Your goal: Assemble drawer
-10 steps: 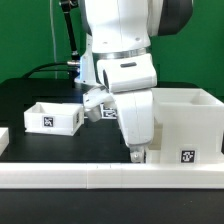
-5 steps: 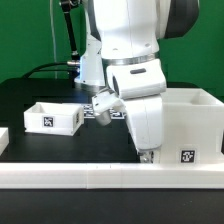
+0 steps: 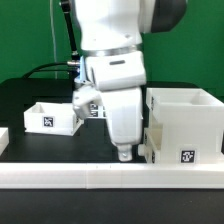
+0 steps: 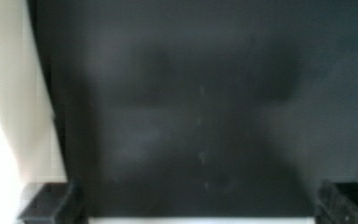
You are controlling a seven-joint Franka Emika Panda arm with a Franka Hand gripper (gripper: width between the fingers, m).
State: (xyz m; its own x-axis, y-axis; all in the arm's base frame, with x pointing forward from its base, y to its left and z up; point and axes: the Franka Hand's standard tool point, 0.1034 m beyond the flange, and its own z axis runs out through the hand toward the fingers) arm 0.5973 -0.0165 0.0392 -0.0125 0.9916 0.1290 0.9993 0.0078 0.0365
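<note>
The large white hollow shell [image 3: 185, 125] of the drawer stands on the black table at the exterior view's right, with a square tag low on its front. A small white tray [image 3: 52, 117] with a tag sits at the left. My gripper [image 3: 125, 152] points down between them, close beside the shell's left wall and just behind the front rail. In the wrist view the gripper [image 4: 199, 205] is open and empty, and its dark fingertips [image 4: 48, 203] stand wide apart over bare black table. The second tray is hidden by the arm or out of view.
A long low white rail [image 3: 60, 176] runs along the table's front edge. Another white piece [image 3: 3, 136] shows at the far left edge. A pale surface [image 4: 7, 110] borders one side of the wrist view. Cables lie at the back left.
The arm has swung toward the exterior view's left, and the gripper still hangs beside the shell's left wall. The shell and tray have not moved.
</note>
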